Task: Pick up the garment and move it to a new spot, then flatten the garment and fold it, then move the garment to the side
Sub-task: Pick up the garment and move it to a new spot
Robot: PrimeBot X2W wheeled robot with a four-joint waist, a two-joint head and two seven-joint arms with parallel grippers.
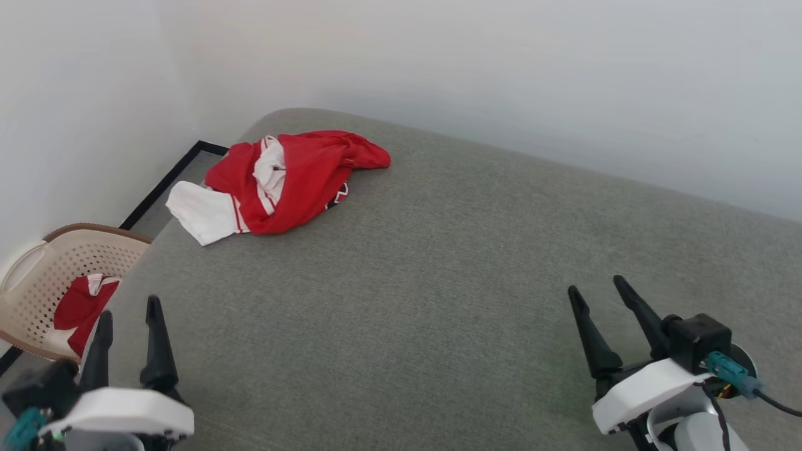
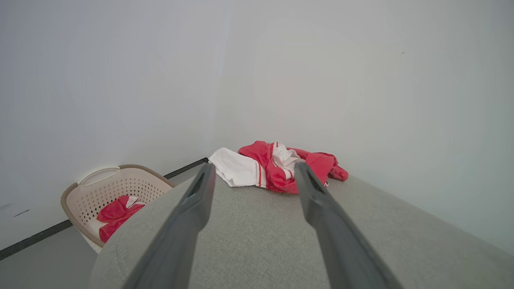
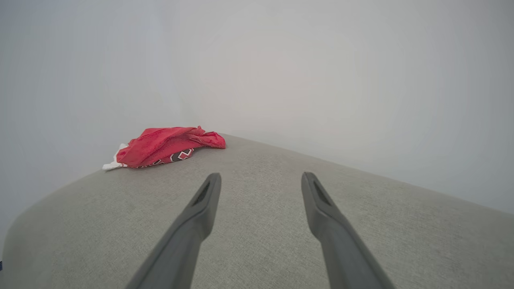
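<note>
The garment (image 1: 294,178) lies crumpled at the far left corner of the grey padded surface (image 1: 438,282), a red shirt with a white sleeve spread toward the left edge and a bit of dark and white patterning showing underneath. The left wrist view has the garment (image 2: 277,168) straight ahead, beyond the fingertips; the right wrist view has the garment (image 3: 164,150) far off to the left. My left gripper (image 1: 128,310) stands open at the near left edge, nothing between its fingers. My right gripper (image 1: 598,285) stands open at the near right, also empty. Both are well short of the garment.
A beige perforated laundry basket (image 1: 37,275) stands on the floor off the surface's left edge, with another red and white cloth (image 1: 81,307) inside it. Pale walls close off the far side and the left. A dark baseboard strip (image 1: 166,181) runs along the floor.
</note>
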